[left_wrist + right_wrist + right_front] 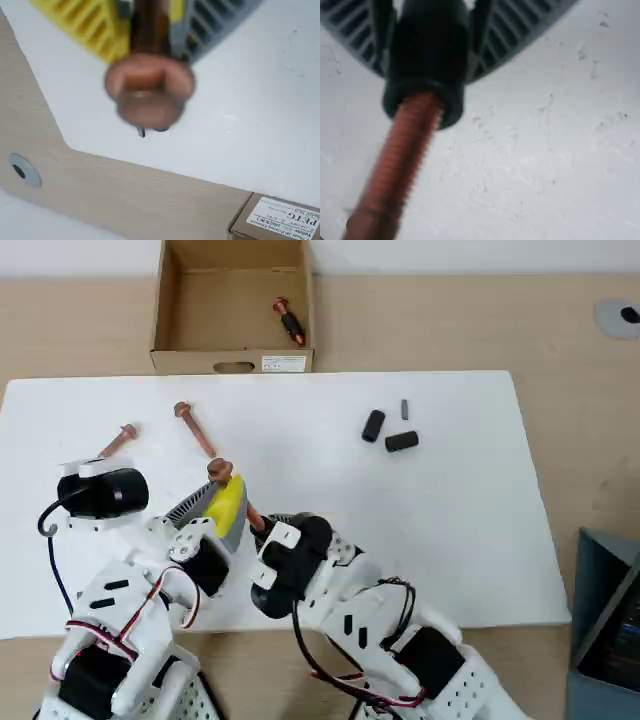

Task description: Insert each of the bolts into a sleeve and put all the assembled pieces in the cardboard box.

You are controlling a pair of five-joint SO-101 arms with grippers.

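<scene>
While the left gripper (226, 502) pinches the bolt (220, 471) at lower centre, the right gripper (430, 30) clamps a sleeve (422, 75) for insertion.

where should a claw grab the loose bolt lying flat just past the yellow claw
Likely the shank just below the head of the loose bolt, coming straight down from above and closing across its length. It lies flat and slanted on the white mat, head toward the cardboard box, so rotate to match its slant. That leaves the threaded end free for a sleeve.
</scene>
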